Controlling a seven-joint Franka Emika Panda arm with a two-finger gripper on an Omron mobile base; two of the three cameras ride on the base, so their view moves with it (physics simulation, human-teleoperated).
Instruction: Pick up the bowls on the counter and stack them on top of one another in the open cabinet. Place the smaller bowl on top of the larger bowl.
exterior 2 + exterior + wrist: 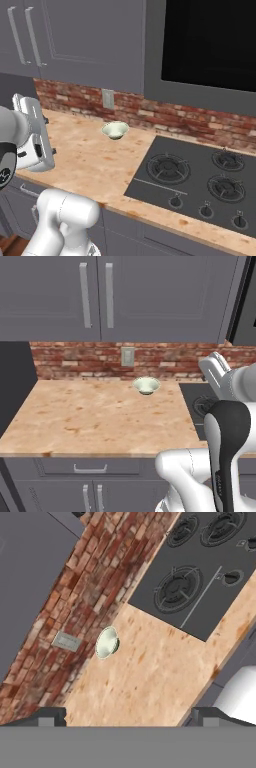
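Smaller bowl [146, 385] on counter [90, 416], no legible writing anywhere.

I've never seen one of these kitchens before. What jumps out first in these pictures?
A small pale bowl sits alone on the tan counter, close to the red brick backsplash and just below a wall outlet. To its right lies a black gas cooktop. The white robot arm rises in the foreground, its open tool well back from the bowl.

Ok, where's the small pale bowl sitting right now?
The smaller bowl sits on the counter near the brick backsplash, just below the wall outlet and left of the cooktop.
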